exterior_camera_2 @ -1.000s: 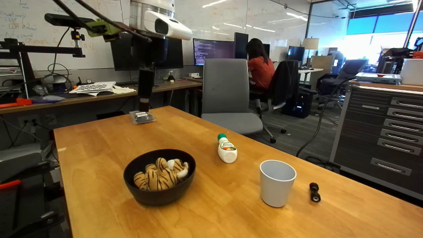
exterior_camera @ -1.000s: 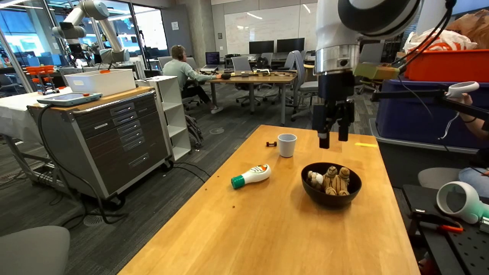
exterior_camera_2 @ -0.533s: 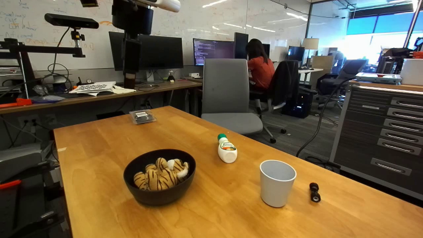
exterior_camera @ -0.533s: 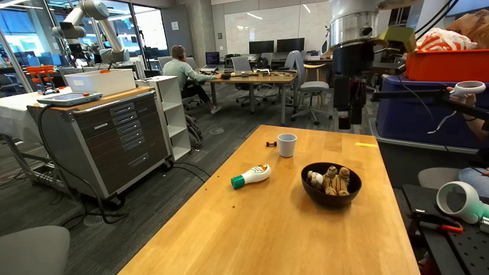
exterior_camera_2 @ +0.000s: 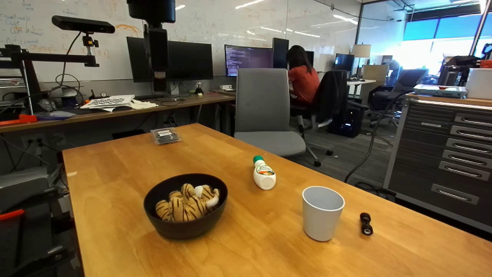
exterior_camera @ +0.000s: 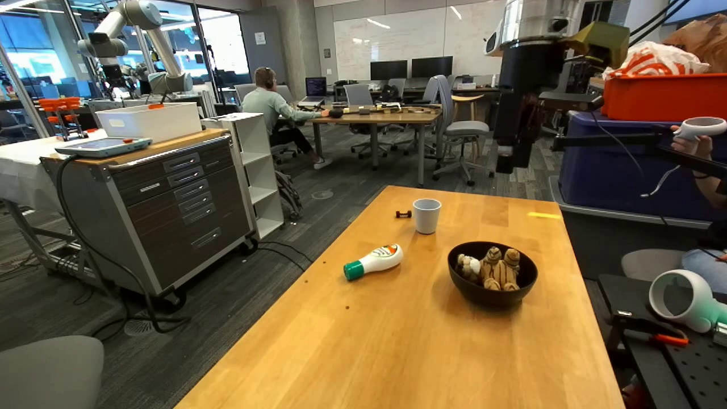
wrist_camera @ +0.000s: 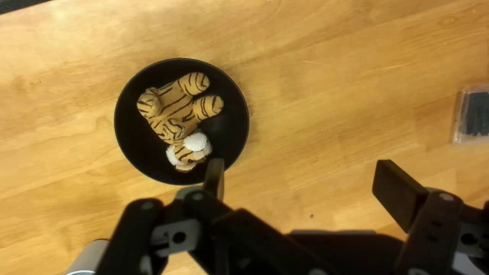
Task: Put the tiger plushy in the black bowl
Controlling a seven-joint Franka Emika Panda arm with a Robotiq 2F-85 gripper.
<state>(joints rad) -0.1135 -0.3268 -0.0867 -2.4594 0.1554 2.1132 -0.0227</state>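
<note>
Your claw (wrist_camera: 301,179) hangs above the table (wrist_camera: 324,95), fingers spread well apart. Below it, past the fingertip at left in the wrist view, the tiger plushy (wrist_camera: 174,110) lies inside the black bowl (wrist_camera: 233,130); past the opposite fingertip sits a clear case (wrist_camera: 474,114).

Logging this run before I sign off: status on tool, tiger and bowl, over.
Tool open, empty, touching nothing. Tiger plushy lying inside black bowl. White bottle and pale cup both apart from bowl, apparently not in the way.
</note>
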